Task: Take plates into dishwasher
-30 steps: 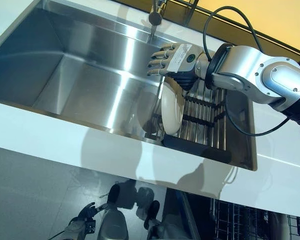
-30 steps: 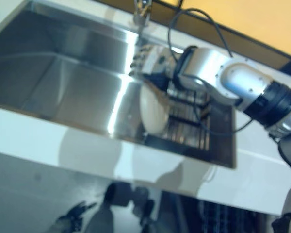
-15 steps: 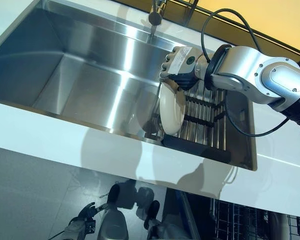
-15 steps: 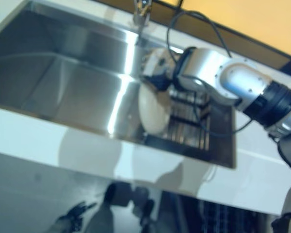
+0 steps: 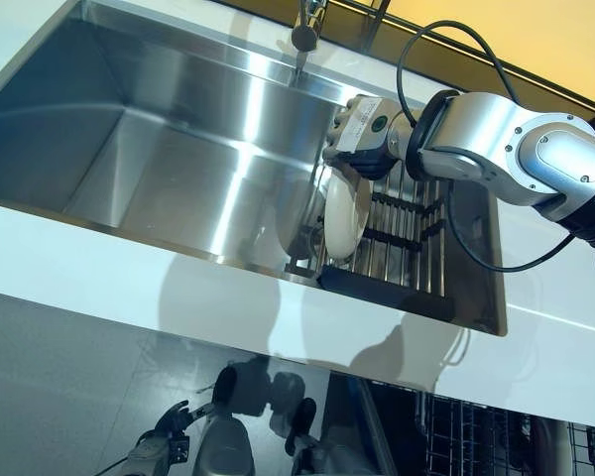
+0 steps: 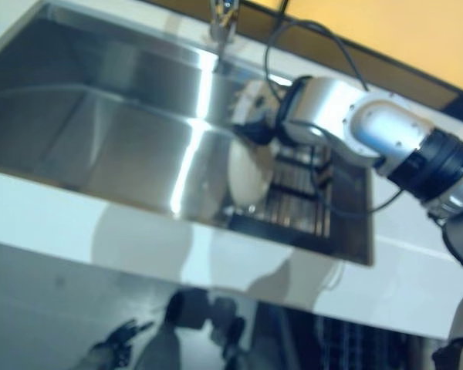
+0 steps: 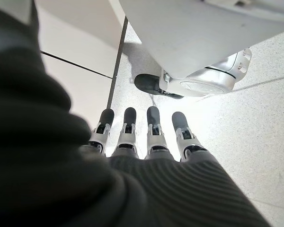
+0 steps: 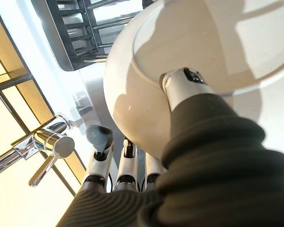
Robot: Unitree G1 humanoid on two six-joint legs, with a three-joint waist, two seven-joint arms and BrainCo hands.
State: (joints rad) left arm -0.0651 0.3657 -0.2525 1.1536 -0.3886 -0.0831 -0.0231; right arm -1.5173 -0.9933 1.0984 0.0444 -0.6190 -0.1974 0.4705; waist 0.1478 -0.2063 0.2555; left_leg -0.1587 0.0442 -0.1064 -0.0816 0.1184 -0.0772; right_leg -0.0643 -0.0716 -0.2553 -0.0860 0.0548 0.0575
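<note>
A white plate (image 5: 341, 220) stands on edge at the left end of the black dish rack (image 5: 409, 243) inside the steel sink (image 5: 159, 149). My right hand (image 5: 361, 135) is at the plate's top rim. In the right wrist view its thumb (image 8: 185, 90) presses the plate's (image 8: 213, 42) face and its fingers (image 8: 126, 163) curl behind the rim, so the hand is shut on the plate. My left hand (image 7: 154, 138) hangs low over the floor with straight fingers and holds nothing.
The faucet (image 5: 305, 30) stands behind the sink, just beyond my right hand. A white counter (image 5: 129, 278) runs along the sink's near side. Below the counter at the lower right shows the dishwasher's wire rack (image 5: 471, 436).
My right hand's fingers, straight above the plate a second ago, have closed round its top rim. The plate has tipped a little to the right, more upright in the rack.
</note>
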